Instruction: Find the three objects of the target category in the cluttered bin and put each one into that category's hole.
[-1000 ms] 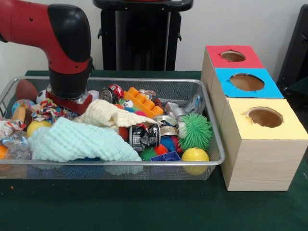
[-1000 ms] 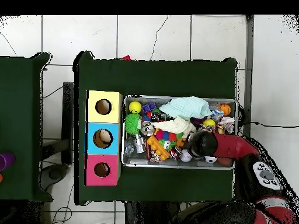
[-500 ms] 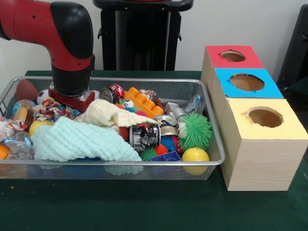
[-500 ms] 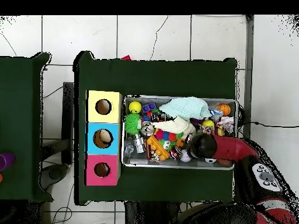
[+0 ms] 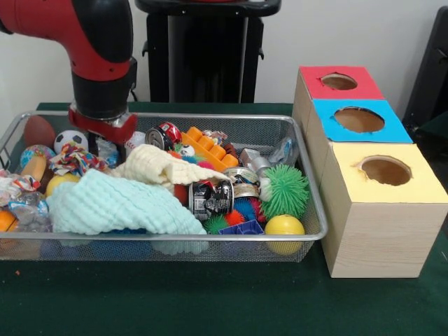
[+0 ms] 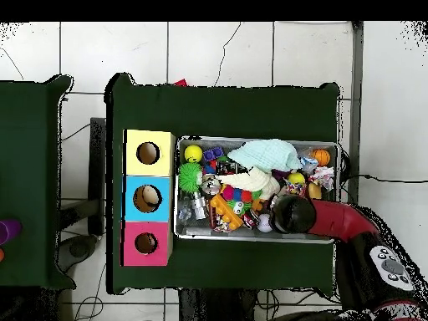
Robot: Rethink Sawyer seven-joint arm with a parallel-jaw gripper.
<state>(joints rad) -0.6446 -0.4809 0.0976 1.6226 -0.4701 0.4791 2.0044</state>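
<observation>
The bin (image 5: 210, 238) is a wide silver wire-mesh basket packed with toys, cans and cloths; it also shows in the overhead view (image 6: 255, 140). My gripper (image 5: 105, 136) hangs over the bin's far left part, just above a soccer ball (image 5: 70, 140) and a cream cloth (image 5: 157, 166), under the red and black arm. From above, the arm's wrist (image 6: 292, 215) covers the gripper. Nothing shows in its hold. Three wooden boxes with round holes stand right of the bin: red top (image 5: 315, 84), blue top (image 5: 329, 129), yellow top (image 5: 350, 182).
In the bin lie a mint cloth (image 5: 119, 206), two cans (image 5: 210, 198) (image 5: 162, 135), an orange brick (image 5: 208, 148), a green spiky ball (image 5: 285, 190), a yellow ball (image 5: 283, 226) and a brown ball (image 5: 38, 131). The black pedestal (image 5: 206, 56) stands behind.
The arm has risen a little and drawn back toward the bin's far rim. The soccer ball it covered now shows.
</observation>
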